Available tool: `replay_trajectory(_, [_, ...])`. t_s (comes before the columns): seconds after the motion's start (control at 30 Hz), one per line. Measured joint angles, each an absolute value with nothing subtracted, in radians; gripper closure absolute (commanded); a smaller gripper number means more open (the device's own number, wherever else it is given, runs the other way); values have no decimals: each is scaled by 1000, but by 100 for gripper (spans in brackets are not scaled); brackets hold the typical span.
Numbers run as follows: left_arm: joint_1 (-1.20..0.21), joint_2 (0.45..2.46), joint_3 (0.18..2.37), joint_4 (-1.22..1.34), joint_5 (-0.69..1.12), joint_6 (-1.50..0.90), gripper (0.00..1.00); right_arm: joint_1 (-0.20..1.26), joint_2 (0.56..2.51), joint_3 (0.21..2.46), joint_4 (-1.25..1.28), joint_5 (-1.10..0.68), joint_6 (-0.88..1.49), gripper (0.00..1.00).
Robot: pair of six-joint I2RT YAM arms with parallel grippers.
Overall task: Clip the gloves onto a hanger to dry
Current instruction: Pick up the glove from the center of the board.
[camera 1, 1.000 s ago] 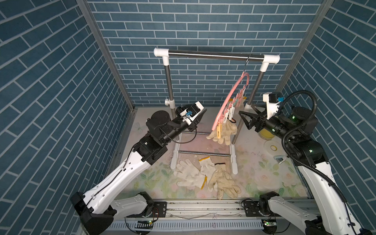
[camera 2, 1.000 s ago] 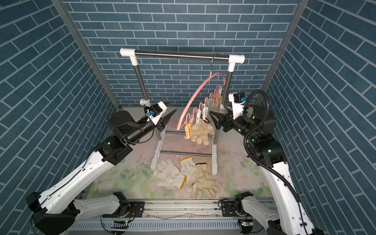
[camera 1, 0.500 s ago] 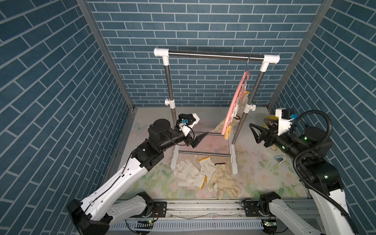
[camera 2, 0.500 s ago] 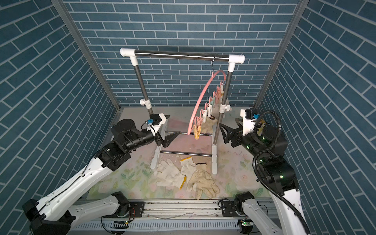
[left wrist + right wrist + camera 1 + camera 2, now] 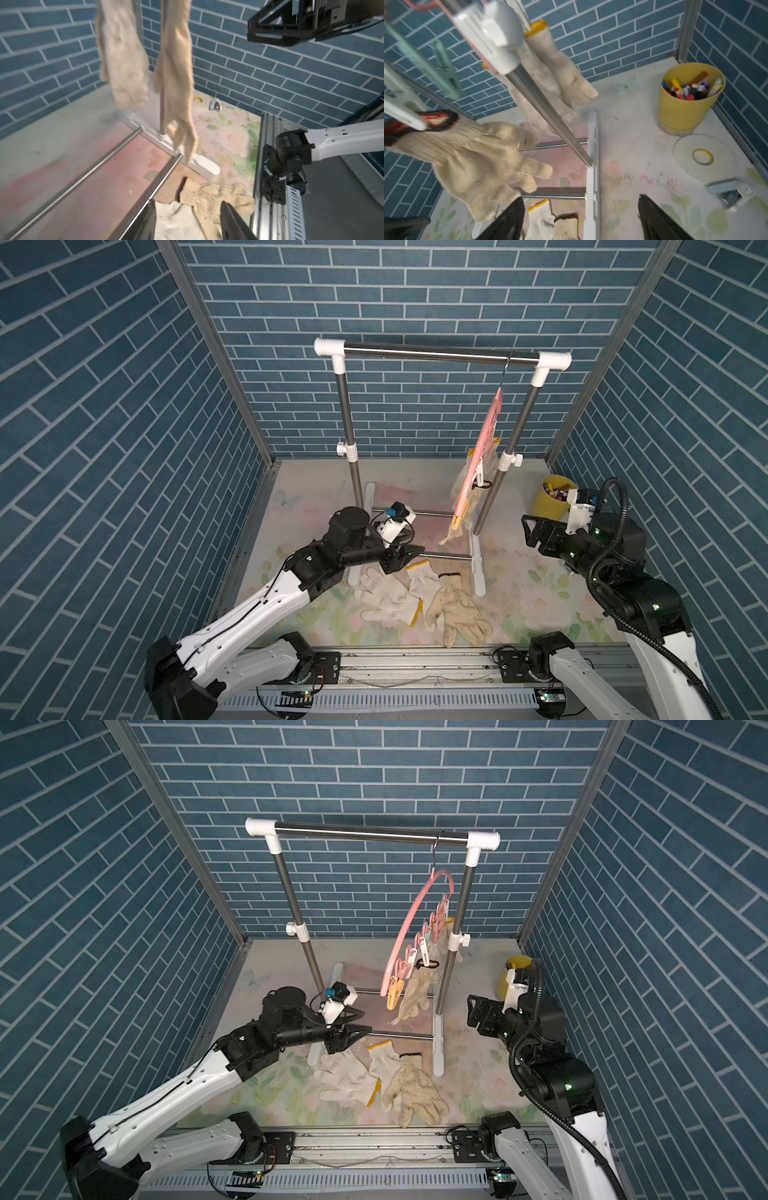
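Walls on three sides, which we record as a blue brick pattern with pale mortar lines. Grey metal posts run up the two back corners. The table wears a faded floral print, pink-stained near its middle. A steel-tube rack with white joints stands about mid-table. A metal rail lines the front edge. Light even, soft.
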State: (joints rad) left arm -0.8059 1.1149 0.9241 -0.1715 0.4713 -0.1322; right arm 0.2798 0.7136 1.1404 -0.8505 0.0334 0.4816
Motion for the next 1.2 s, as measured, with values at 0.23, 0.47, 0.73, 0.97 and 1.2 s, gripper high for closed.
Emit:
replay_trajectory(0.23, [-950, 1465, 1044, -321, 500, -459, 62, 272, 730, 1130, -875, 81, 522, 15])
replay_trajectory(0.47, [-995, 1672, 1147, -457, 513, -608, 64, 268, 761, 1150, -866, 97, 524, 15])
replay_trajectory(0.73, [-990, 1918, 1343, -522, 435, -682, 60, 267, 687, 1145, -845, 128, 524, 15])
replay_trajectory(0.97, [-954, 2012, 1409, -568, 346, -725, 43, 265, 646, 1142, -830, 152, 515, 15])
replay_trajectory(1.2, [-916, 2013, 1408, -548, 341, -771, 43, 263, 651, 1122, -799, 153, 505, 15])
